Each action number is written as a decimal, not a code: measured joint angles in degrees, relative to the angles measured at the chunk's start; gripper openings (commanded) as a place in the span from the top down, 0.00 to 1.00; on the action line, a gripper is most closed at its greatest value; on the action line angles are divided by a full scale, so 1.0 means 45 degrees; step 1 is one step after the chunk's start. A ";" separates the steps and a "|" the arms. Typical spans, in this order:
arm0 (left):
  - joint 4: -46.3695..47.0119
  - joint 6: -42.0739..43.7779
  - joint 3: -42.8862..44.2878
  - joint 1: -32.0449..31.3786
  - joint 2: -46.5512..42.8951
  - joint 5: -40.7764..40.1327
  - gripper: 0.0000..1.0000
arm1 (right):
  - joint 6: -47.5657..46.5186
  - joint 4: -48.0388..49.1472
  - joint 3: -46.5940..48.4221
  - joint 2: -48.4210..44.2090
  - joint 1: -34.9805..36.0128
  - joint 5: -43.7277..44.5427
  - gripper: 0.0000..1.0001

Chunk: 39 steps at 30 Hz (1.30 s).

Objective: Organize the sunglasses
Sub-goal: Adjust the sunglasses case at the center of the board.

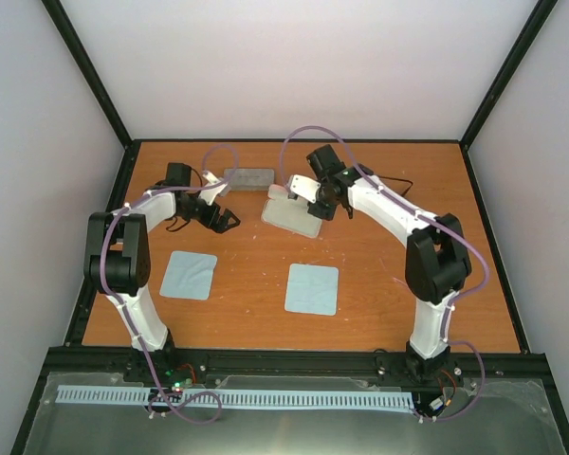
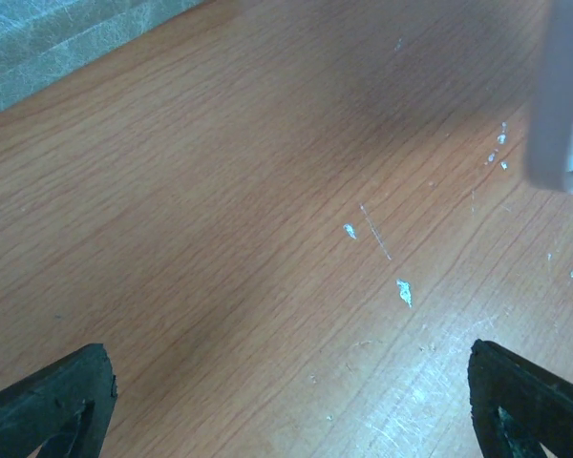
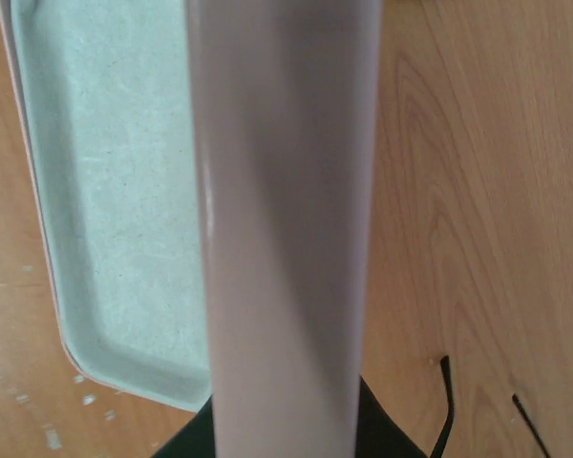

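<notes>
**Wooden table, one case held open for the glasses**

Orange-brown wood of the table [image 1: 389,275] fills a white-walled booth, with both arms reaching toward the upper middle of the top view. There the open case [image 1: 299,220] lies with its pale lining showing. The right gripper [image 1: 327,201] is closed on the upright lid [image 3: 286,191], its fingers almost hidden behind it. A grey case [image 1: 248,177] sits just above and to the left, and two light-blue cloths [image 1: 190,275] [image 1: 313,289] lie lower in the frame.

The left gripper [image 2: 288,391] hangs over bare wood, spread wide and empty. The sunglasses [image 3: 449,405] show only as thin black arms at the lower right of the right wrist view, on the wood just beside the case.

The step looks like opening the case. Loading the glasses would then go best with the lid held steady and upright. The free gripper should take the frame near its middle and lay it lengthwise on the lining, without nudging the case.
</notes>
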 measured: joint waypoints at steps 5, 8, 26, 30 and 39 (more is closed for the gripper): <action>-0.0034 0.0136 0.0005 0.0000 0.0000 0.0034 0.00 | -0.1486 0.0374 0.0393 0.1336 -0.0019 0.0593 0.97; -0.0034 0.0170 0.0005 0.0000 0.0000 0.0029 0.00 | -0.2273 0.0384 0.0714 0.2220 -0.0019 0.0879 0.97; -0.0029 0.0180 0.0005 0.0000 0.0000 0.0024 0.00 | -0.3453 0.0991 0.0845 0.2919 -0.0029 0.0899 0.64; -0.0024 0.0180 0.0005 0.0000 0.0000 0.0024 0.01 | -0.3283 0.1141 0.0845 0.2958 -0.0024 0.0923 0.59; -0.0019 0.0117 0.0005 -0.0015 -0.0019 0.0019 0.01 | -0.2599 0.1831 0.0544 0.2594 -0.0019 0.1219 0.45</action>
